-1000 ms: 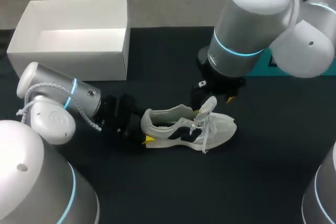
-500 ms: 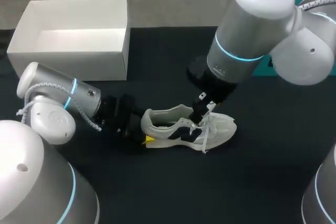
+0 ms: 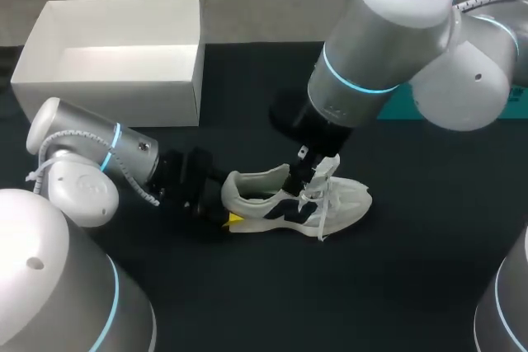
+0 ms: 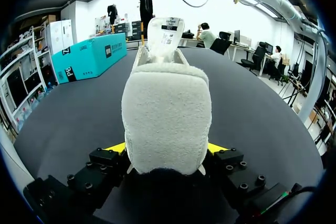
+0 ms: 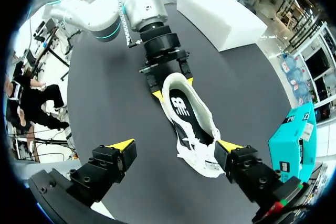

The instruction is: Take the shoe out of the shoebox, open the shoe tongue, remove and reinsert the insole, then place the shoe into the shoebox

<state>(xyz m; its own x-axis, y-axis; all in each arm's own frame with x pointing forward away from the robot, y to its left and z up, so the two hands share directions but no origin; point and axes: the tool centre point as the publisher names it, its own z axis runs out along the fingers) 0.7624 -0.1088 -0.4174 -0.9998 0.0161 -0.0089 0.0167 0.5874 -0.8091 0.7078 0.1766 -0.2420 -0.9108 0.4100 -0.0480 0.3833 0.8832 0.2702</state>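
A: Where is the shoe?
B: The shoe [image 3: 297,202] sits on its sole on the black table [image 3: 412,278], toe toward my right. It is outside the white shoebox [image 3: 115,55], which stands well apart at the far left corner. Its dark insole [image 5: 181,109] shows inside the opening.
A: And the left gripper?
B: The left gripper [image 4: 167,149] is clamped on the heel [image 4: 167,114]. In its wrist view a yellow fingertip [image 4: 116,147] presses in at each side of the padded back.
A: The right one?
B: The right gripper [image 5: 176,145] hangs over the front half of the shoe, fingers spread wide, holding nothing. The shoe lies below, in the gap between them.
A: Is it touching anything?
B: The tongue [image 3: 327,166] stands upright well below the fingertips [image 5: 229,146]. They are not in contact.
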